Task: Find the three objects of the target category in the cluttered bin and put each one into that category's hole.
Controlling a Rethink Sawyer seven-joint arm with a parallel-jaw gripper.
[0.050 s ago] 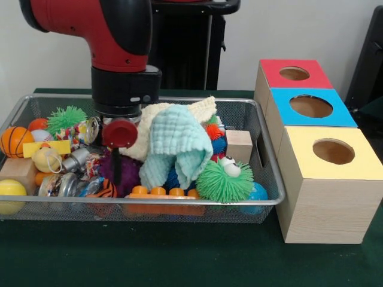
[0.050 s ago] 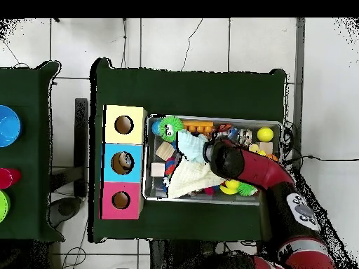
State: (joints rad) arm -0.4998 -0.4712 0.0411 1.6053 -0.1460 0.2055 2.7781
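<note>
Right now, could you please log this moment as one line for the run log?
arm: low over bin middle | claw: state hidden, beside cloths | boxes: red, blue, yellow holes uncovered

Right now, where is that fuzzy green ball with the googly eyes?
In the front view, the fuzzy green ball sits in the wire bin's near right corner, just right of the mint cloth and below the wooden cube.

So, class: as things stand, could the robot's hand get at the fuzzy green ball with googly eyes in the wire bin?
Probably yes: the fuzzy green ball lies uncovered on top, beside the mint cloth.
</note>
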